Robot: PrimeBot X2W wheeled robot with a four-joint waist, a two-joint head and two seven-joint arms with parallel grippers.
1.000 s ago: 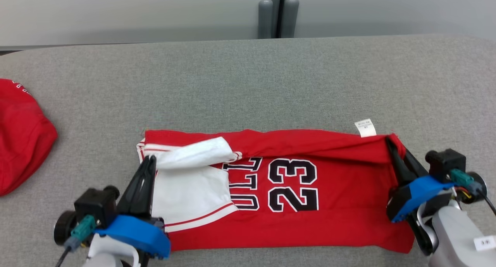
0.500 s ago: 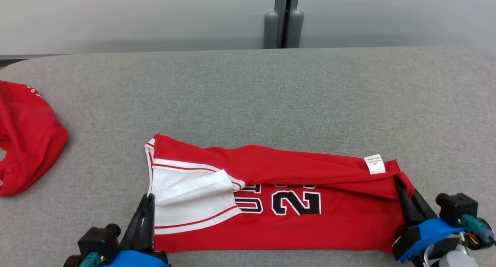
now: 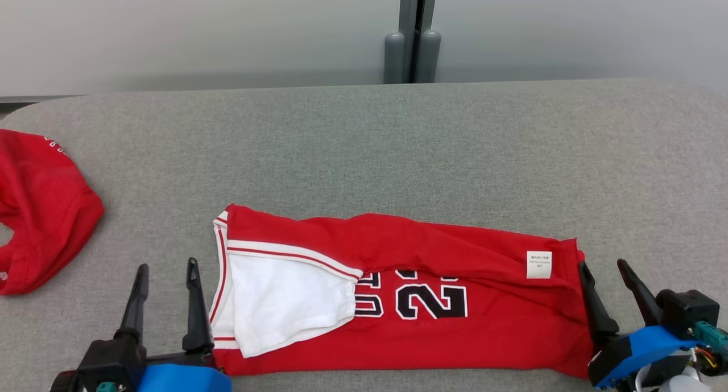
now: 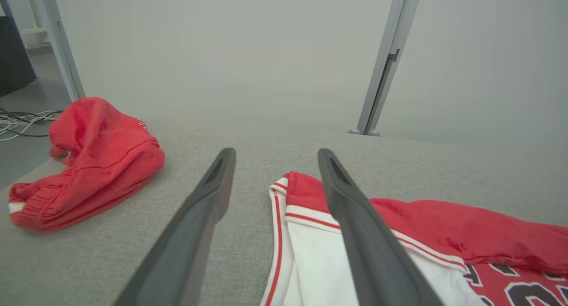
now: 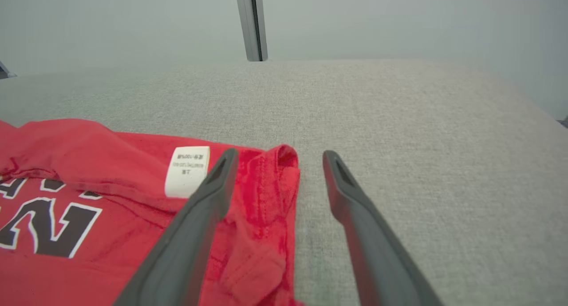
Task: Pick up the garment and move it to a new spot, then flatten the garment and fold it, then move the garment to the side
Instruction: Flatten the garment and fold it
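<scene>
Now left claw (image 3: 167, 265), right claw (image 3: 601, 264) spread beside jersey (image 3: 432, 250).

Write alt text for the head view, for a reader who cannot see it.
A red basketball jersey lies folded lengthwise on a grey fabric table, a white panel showing at its left end. The left gripper and right gripper flank its ends, jaws open, holding nothing. Another red garment lies at the far left.
</scene>
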